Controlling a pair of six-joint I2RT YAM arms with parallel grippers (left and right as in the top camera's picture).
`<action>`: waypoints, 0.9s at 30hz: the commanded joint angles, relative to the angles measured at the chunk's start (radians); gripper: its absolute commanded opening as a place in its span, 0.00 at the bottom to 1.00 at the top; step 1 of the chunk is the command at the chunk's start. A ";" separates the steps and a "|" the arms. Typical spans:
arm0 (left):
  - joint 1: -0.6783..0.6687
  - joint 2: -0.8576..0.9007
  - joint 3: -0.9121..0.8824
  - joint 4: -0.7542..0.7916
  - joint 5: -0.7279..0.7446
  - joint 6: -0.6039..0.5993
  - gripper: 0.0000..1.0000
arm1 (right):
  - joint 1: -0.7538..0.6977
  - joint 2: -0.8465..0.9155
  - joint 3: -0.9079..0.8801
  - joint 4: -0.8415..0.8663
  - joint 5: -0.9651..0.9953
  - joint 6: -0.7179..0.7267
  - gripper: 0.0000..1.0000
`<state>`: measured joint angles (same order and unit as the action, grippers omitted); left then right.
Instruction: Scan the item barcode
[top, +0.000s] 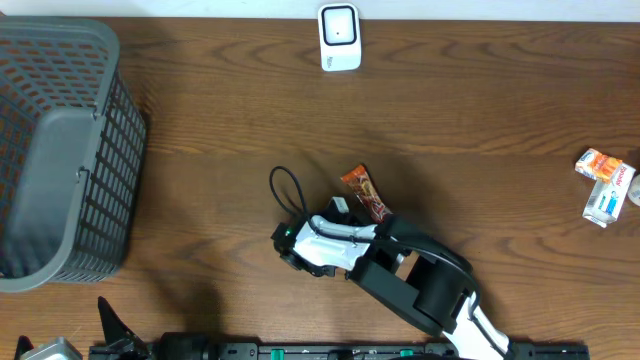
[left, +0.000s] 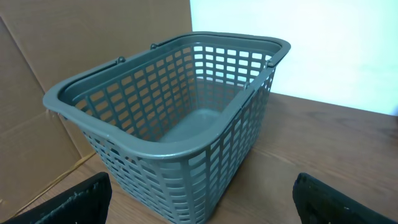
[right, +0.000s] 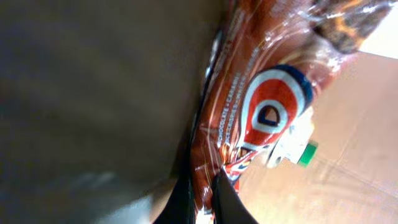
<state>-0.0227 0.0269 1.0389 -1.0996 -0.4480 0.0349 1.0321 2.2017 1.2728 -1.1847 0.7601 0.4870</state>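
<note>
The item is an orange-brown snack packet (top: 365, 193) in shiny wrapper, lying near the table's middle. My right gripper (top: 348, 207) reaches it from the front right and is shut on the packet's edge. In the right wrist view the packet (right: 261, 93) runs from the bottom middle to the top right, with its end pinched between the two dark fingers (right: 230, 199). No barcode shows on the visible side. A white scanner (top: 339, 37) stands at the far edge, well away from the packet. My left gripper (left: 205, 211) is open and holds nothing, facing the basket.
A grey plastic basket (top: 120, 170) stands at the left, seen close and with nothing inside it in the left wrist view (left: 155, 146). Two small boxes (top: 598, 165) (top: 608, 197) lie at the right edge. A black cable loop (top: 288, 190) lies beside the right wrist.
</note>
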 joint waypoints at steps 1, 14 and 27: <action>-0.003 -0.006 -0.001 0.000 -0.009 0.016 0.93 | -0.011 -0.062 0.070 -0.023 -0.488 -0.066 0.01; -0.003 -0.006 -0.001 0.000 -0.009 0.016 0.93 | -0.222 -0.356 0.161 0.179 -1.829 -0.538 0.01; -0.003 -0.006 -0.001 0.000 -0.009 0.016 0.93 | -0.515 -0.177 -0.097 0.515 -1.912 -0.474 0.18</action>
<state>-0.0227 0.0269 1.0389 -1.0996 -0.4484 0.0349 0.5785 2.0060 1.1755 -0.6983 -1.0740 -0.0006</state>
